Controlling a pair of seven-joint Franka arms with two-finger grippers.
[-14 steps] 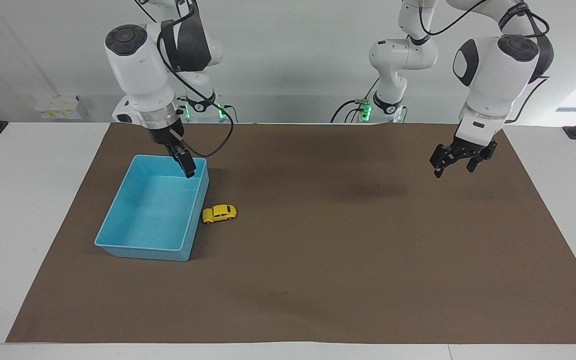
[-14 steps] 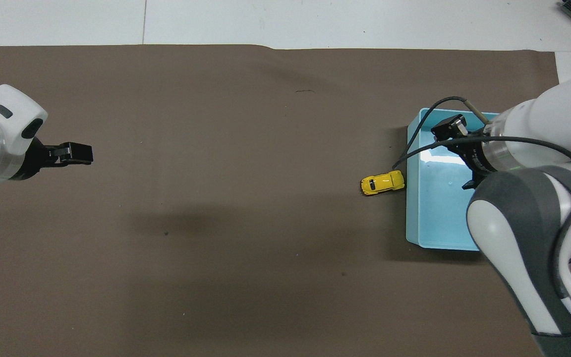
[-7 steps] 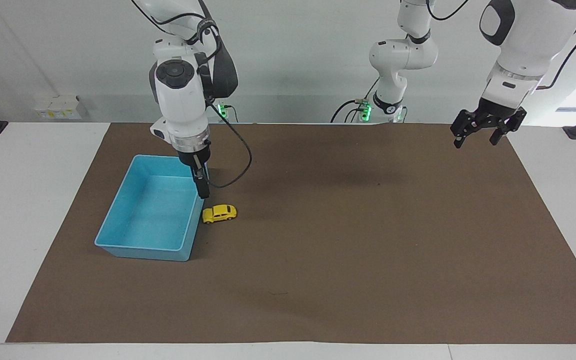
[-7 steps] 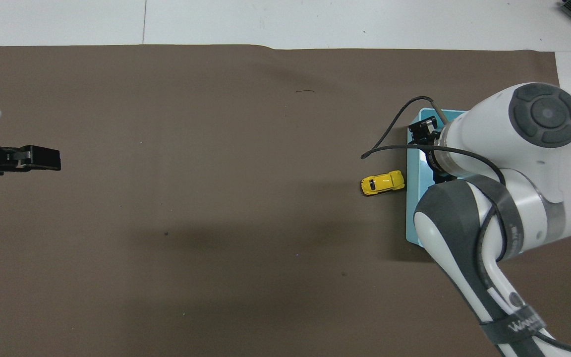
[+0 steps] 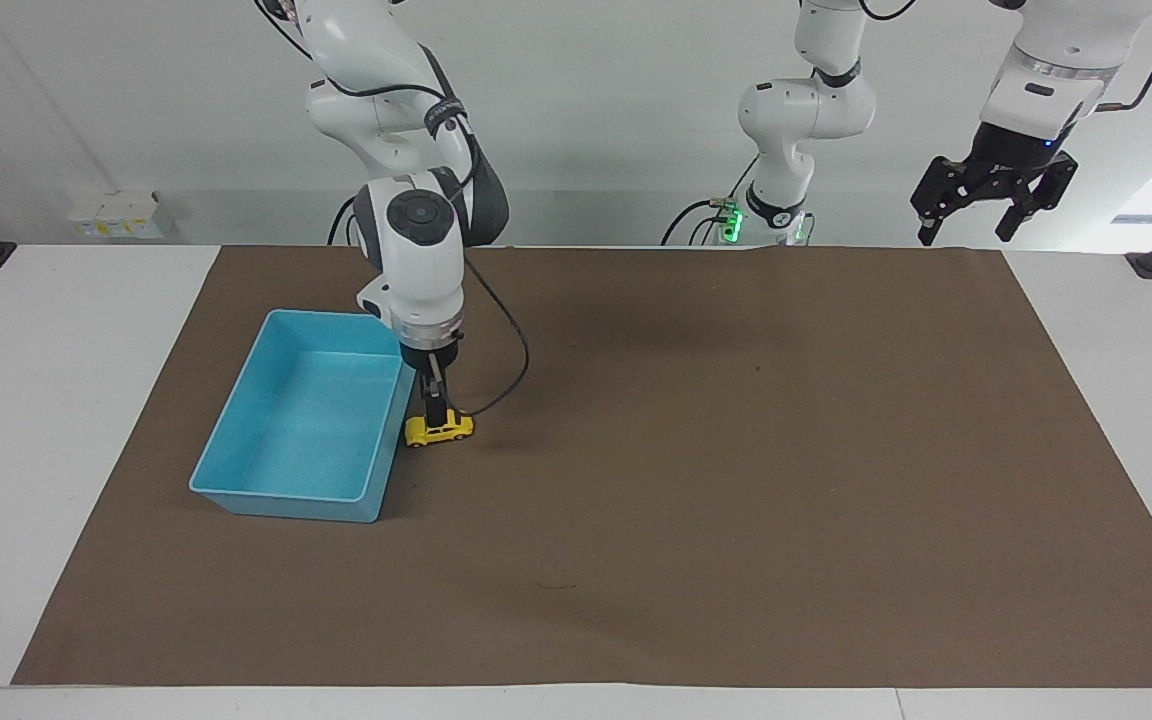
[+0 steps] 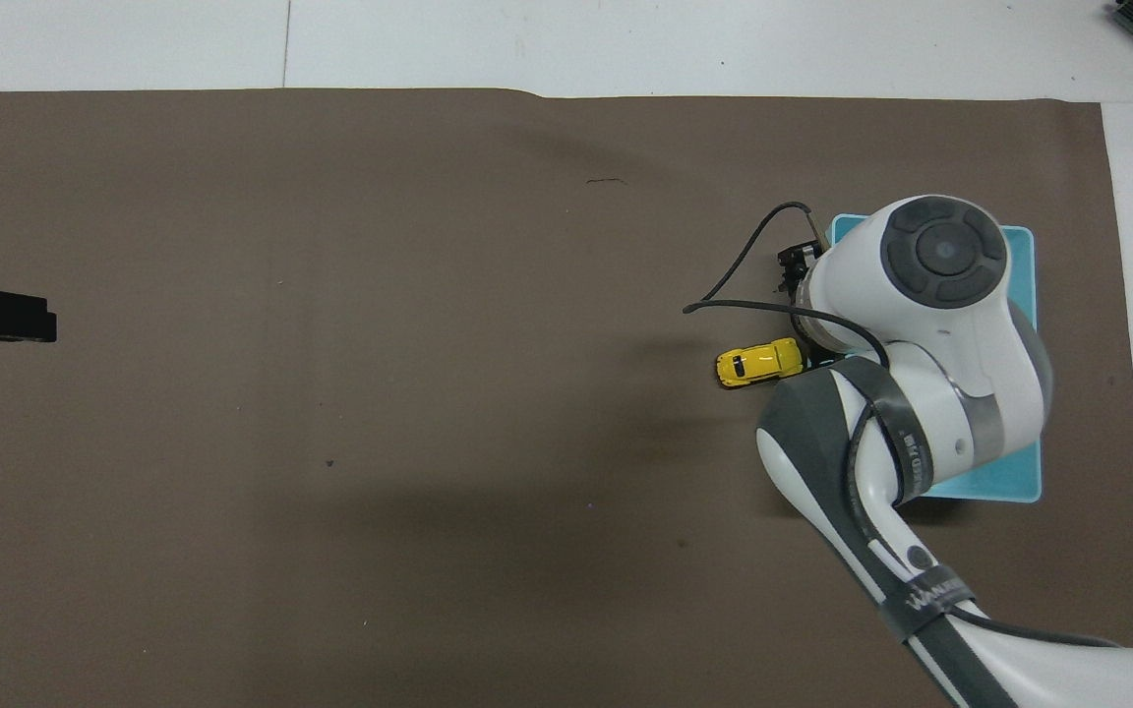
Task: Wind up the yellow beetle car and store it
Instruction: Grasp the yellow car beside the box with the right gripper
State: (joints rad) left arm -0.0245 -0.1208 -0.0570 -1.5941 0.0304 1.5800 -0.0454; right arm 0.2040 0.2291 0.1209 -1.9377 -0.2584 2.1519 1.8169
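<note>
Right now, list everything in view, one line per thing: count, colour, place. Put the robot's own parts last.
small yellow beetle-shaped toy car: one, bright yellow, on the mat beside the bin.
light-blue rectangular plastic bin: one, light blue, on the mat toward the right arm's end.
brown mat: one, brown, covering most of the table.
white table: one, white, under the mat.
right gripper: one, black, coming down above the car, open.
left gripper: one, black, open, raised over the table's edge at the left arm's end, waiting.
</note>
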